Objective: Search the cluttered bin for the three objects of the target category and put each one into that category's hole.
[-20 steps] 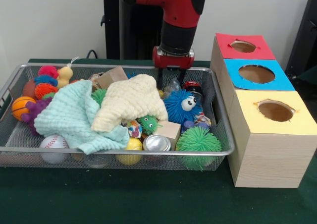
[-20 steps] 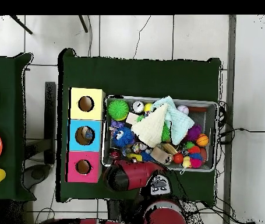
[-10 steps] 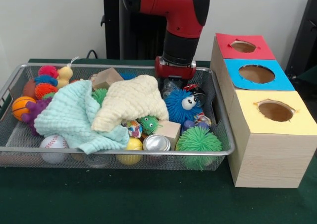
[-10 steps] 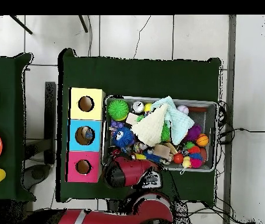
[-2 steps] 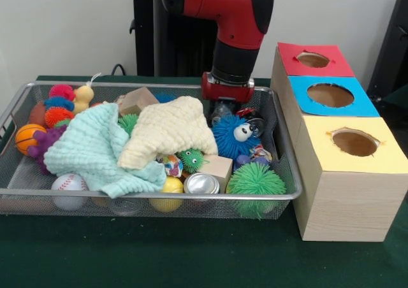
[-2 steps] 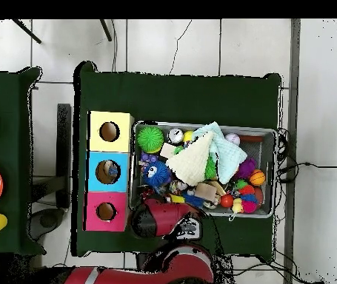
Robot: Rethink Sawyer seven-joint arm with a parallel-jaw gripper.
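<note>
**BIN SEARCH: HAND DOWN AT FAR RIGHT OF BIN**

Wire bin (image 5: pixel 288 173) on green surface (image 5: pixel 191 256), L to R:
- Basketball (image 5: pixel 27 137), baseball (image 5: pixel 69 183), spiky balls at L end.
- Mint cloth (image 5: pixel 89 149) w/ cream cloth (image 5: pixel 169 130) overlapping, mid-bin; both hide items beneath.
- Silver can (image 5: pixel 202 183), wood block (image 5: pixel 220 167) at front.
- Blue fuzzy toy (image 5: pixel 231 135), green spiky ball (image 5: pixel 255 181) at R.
- Hand (image 5: pixel 224 109) lowered behind blue toy; fingers hidden, can't tell if apart or together.
- Boxes beside bin: yellow hole (image 5: pixel 354 142), blue, red.

Target category not identifiable; candidates prob. in clutter near hand.

Technique, est.: isolate one item, lift straight up clear of rim, avoid snagging cloth.
</note>
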